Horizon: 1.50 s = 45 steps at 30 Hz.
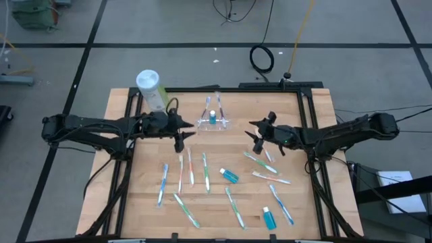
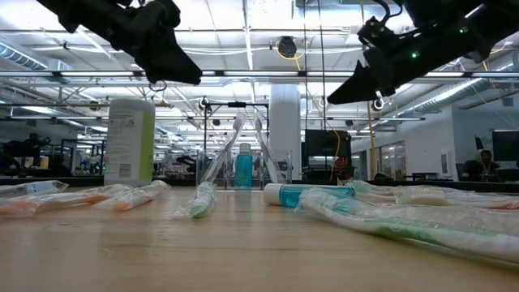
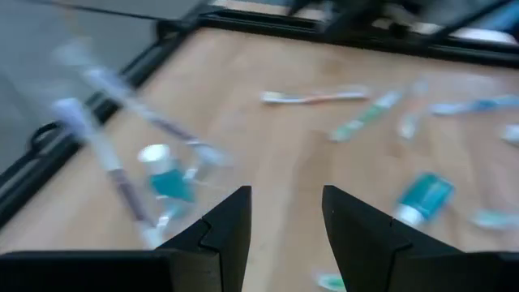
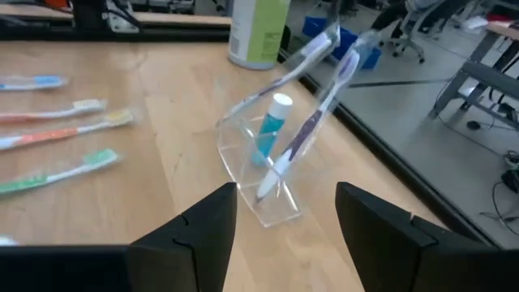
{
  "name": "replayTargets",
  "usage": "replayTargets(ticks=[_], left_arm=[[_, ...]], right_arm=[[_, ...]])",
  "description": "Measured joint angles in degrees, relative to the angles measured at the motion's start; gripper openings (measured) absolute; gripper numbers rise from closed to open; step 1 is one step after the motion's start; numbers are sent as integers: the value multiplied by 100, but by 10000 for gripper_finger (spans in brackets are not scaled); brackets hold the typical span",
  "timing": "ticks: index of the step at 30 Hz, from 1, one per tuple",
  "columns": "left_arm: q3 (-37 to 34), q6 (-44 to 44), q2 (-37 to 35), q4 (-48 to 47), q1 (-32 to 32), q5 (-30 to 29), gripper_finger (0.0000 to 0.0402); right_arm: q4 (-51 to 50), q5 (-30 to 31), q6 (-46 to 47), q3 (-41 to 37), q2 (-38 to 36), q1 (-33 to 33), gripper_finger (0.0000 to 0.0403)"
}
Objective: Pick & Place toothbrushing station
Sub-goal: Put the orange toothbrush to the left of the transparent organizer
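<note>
**Approach to the station: both grippers open, nothing held**

The station [image 1: 213, 122] stood at table 12 o'clock, between the left gripper [image 1: 181, 134] and right gripper [image 1: 258, 136]; a grip low on its clear wall seemed advisable (two brushes lean inside).

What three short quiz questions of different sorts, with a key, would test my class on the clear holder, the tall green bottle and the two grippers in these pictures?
1. True or false: the left gripper is shut on a toothbrush.
2. Multiple choice: what stands inside the clear holder? A) nothing; B) a small blue tube and two toothbrushes; C) the green bottle.
3. Fill in: in the high view, the clear holder sits ____ the two grippers.

Key:
1. False: its fingers are open and hold nothing.
2. B.
3. Between: the left gripper is on one side, the right gripper on the other, both open and above the table.
</note>
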Motion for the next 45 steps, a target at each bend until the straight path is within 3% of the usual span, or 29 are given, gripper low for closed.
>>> replayTargets(ticks=[3,7,15,29,38,45], left_arm=[[7,-216,89,38,-384,206,159],[4,-794,379,45,-1035,-110,159],[2,-1543,1046,20,-1742,-479,159],[2,-2148,1537,208,-1673,-494,159],[2,-1204,1537,382,-1596,-435,159],[2,-1684,1537,339,-1596,-435,159]], right_arm=[[6,-488,44,-44,-1,-96,202],[34,-1095,71,-53,-1,-170,201],[52,-1108,192,-53,-1,-165,201],[54,-1108,194,-53,1,-165,201],[50,-1108,194,-51,1,-165,201],[47,-1108,197,-49,1,-165,201]])
